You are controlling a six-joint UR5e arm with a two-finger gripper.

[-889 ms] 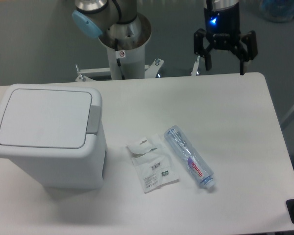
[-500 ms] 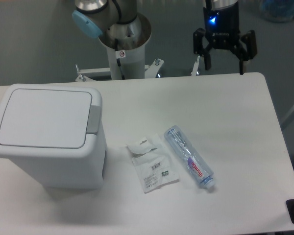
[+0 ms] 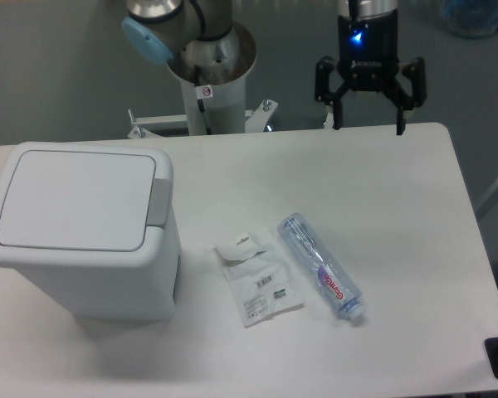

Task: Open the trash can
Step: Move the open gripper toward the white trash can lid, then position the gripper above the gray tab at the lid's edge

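The trash can (image 3: 75, 228) is a large white boxy bin at the table's left side. Its flat lid (image 3: 73, 199) lies shut, and a light grey push-button tab (image 3: 158, 201) sits on its right edge. My gripper (image 3: 368, 124) hangs over the table's back edge, far to the right of the bin. Its two black fingers are spread wide apart and hold nothing.
A clear plastic bottle (image 3: 319, 265) lies on the white table (image 3: 398, 199) right of centre. A small plastic packet (image 3: 257, 282) and a crumpled white scrap (image 3: 239, 246) lie next to it. The arm's base column (image 3: 207, 75) stands behind the table.
My gripper has moved a little to the left along the table's back edge, still open. The bin and the other objects have not moved.
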